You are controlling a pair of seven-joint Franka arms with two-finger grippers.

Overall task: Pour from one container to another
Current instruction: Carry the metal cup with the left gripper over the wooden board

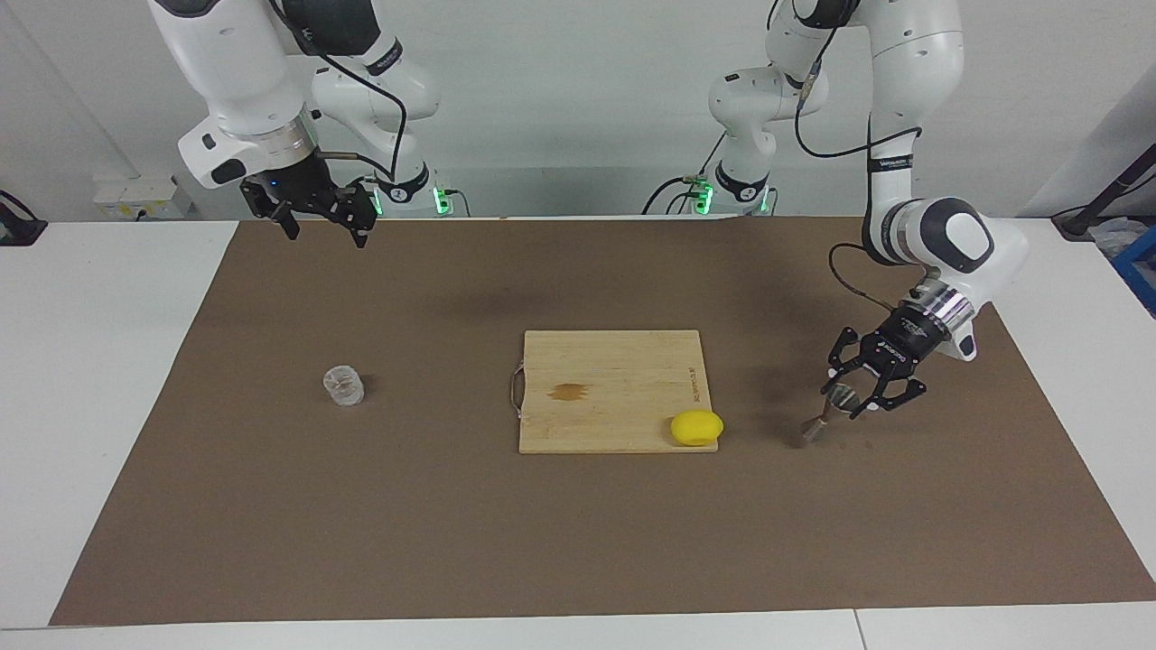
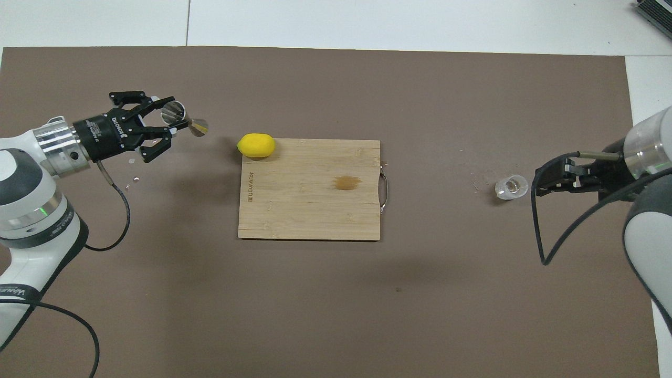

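Note:
The silvery hourglass jigger [image 1: 815, 428] [image 2: 198, 127] hangs tilted, its upper cone in my left gripper [image 1: 850, 401] [image 2: 169, 123], which is shut on it, toward the left arm's end of the mat. Its lower end is held up in the air, well clear of the mat. The small clear glass tumbler [image 1: 344, 385] [image 2: 511, 187] stands upright on the mat toward the right arm's end. My right gripper [image 1: 323, 227] [image 2: 543, 181] waits open and empty in the air near the robots' edge of the mat.
A wooden cutting board [image 1: 614, 361] [image 2: 310, 210] with a brown stain lies mid-mat. A yellow lemon [image 1: 696, 427] [image 2: 256, 145] rests on its corner, between the board and the jigger. A brown mat [image 1: 578, 542] covers the table.

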